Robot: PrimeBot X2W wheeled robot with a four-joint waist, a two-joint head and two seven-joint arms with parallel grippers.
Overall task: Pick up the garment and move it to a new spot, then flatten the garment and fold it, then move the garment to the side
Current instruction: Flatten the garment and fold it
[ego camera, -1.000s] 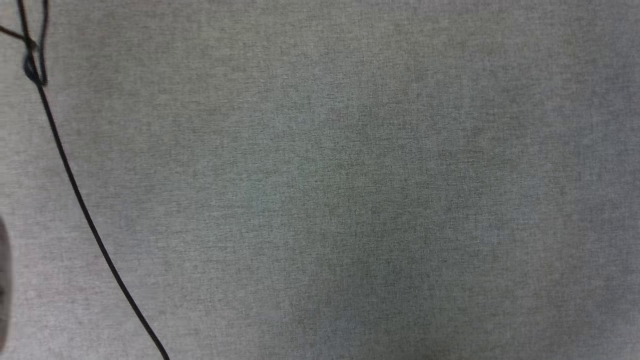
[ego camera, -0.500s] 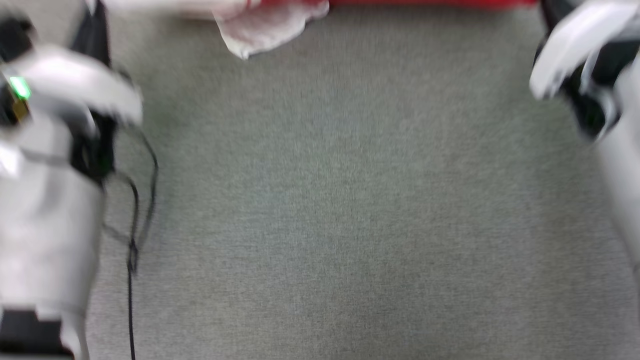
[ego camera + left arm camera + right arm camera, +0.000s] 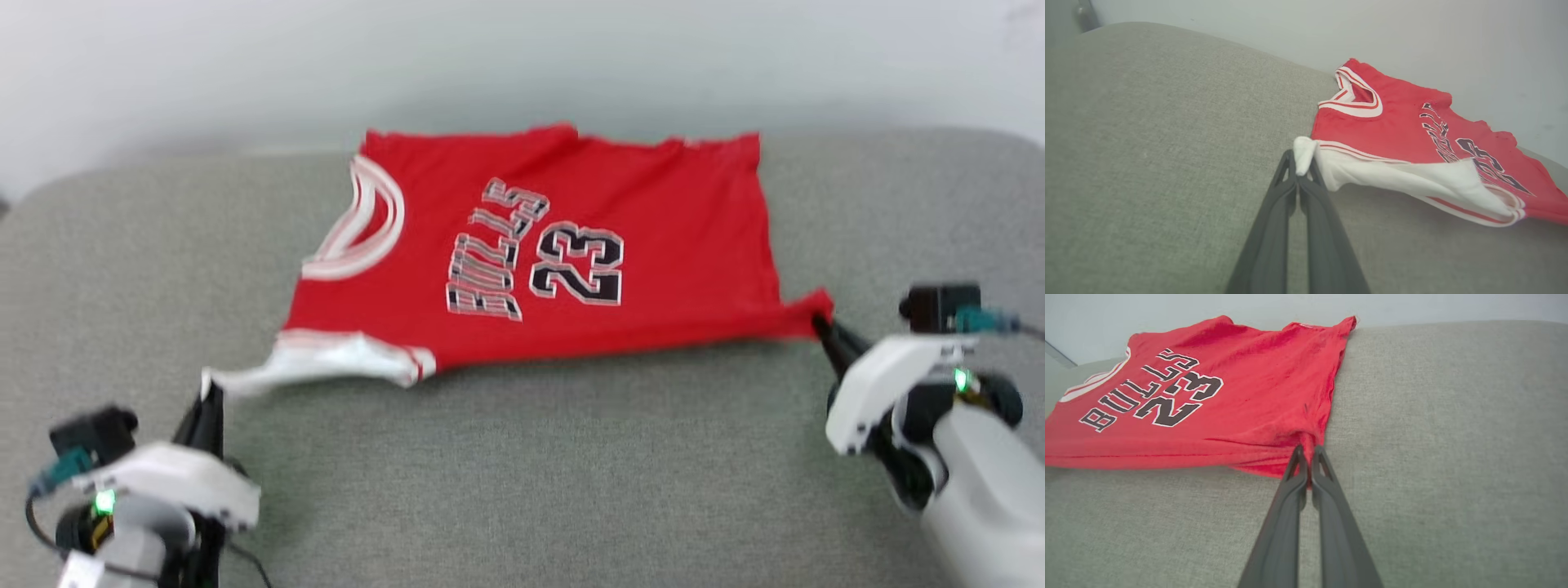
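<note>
Jaws first: my left jaws are pinched shut on the tip of the white sleeve (image 3: pixel 1303 152), and my right jaws are clamped on a red hem corner (image 3: pixel 1290 461). The jersey (image 3: pixel 653 245) lies front up between them on the grey cushion (image 3: pixel 522 490). The right wrist view reads "BULLS 23" cleanly, while the head view blurs it. The left wrist view shows the sleeve sagging open. The jersey's far edge by the wall (image 3: pixel 490 65) is easy to make out.

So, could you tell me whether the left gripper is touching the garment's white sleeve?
Touching: the left wrist view shows the left gripper pinching the white sleeve tip of the garment.
</note>
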